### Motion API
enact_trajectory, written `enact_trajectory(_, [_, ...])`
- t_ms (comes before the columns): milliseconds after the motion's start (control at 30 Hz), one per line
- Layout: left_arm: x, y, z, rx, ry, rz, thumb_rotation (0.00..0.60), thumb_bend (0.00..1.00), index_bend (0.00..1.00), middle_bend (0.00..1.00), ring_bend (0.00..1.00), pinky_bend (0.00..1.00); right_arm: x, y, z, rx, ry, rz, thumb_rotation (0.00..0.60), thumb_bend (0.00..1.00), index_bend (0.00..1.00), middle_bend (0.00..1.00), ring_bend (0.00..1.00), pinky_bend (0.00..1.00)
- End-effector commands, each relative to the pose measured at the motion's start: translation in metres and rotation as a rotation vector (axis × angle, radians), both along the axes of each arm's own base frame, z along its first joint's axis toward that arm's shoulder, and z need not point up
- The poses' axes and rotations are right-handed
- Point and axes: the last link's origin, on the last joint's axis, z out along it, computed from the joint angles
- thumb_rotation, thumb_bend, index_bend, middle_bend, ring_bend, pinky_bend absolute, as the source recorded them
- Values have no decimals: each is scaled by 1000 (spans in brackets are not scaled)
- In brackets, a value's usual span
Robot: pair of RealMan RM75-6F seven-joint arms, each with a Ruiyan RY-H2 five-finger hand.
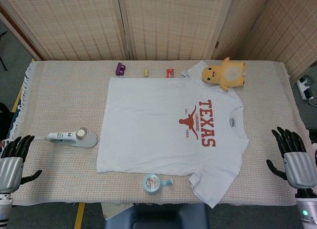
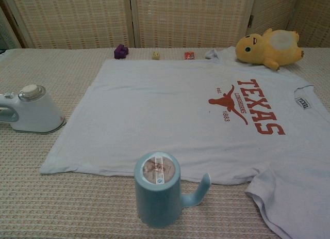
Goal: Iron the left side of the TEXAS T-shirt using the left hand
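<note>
The TEXAS T-shirt (image 1: pixel 163 132) lies flat across the middle of the surface (image 1: pixel 59 90), collar toward the robot's right and printed lettering on that half, so the plain hem side faces the iron (image 1: pixel 74 137), which rests just off the shirt's left edge with its handle pointing toward the left hand (image 1: pixel 12 157). That hand sits at the near left corner, fingers spread and holding nothing, well short of the iron; the right hand (image 1: pixel 294 160) is likewise spread and empty at the far right edge. A pale blue mug (image 2: pixel 157 190) stands upside down just beside the shirt's near edge, a yellow plush toy (image 1: pixel 225 73) rests on the shoulder at the back, and three small blocks, purple (image 1: pixel 121 68), yellow (image 1: pixel 145 72) and red (image 1: pixel 170 72), line up beyond the shirt. The likely trouble is in the pickup: a loose grip on the slim handle could tip the iron or push it onto the fabric, bunching the hem, and a wide sweep could knock the mug. The surface wears a woven beige cloth with a fringe at its left end, and woven folding screens (image 1: pixel 163 21) close off the room behind.
</note>
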Motion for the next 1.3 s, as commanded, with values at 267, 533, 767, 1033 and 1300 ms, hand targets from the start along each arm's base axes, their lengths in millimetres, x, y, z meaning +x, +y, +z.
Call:
enact_trajectory(267, [0,3,1,10,-6,-2,600,128,99,144,91,146,3,0,1,-11,-4,13,600,254,0,21,0,47])
enact_trajectory(533, [11,30,-8,-5,-59,-49,600,129,175,189,130,147,5,0,14,-45,28,13,600,254,0,21,0,46])
enact_trajectory(767, [24,63,-28,-59,-95,-57,600,155,199,212,148,149,12,-4,26,-68,40,24,600,254,0,19,0,46])
enact_trajectory(1033, [26,88,-54,-140,-29,-21,600,270,227,240,163,157,17,-8,32,-69,40,41,600,254,0,15,0,47])
enact_trajectory(1300, [18,104,-76,-151,10,11,600,305,239,252,161,163,15,-10,29,-54,31,32,600,253,0,14,0,46])
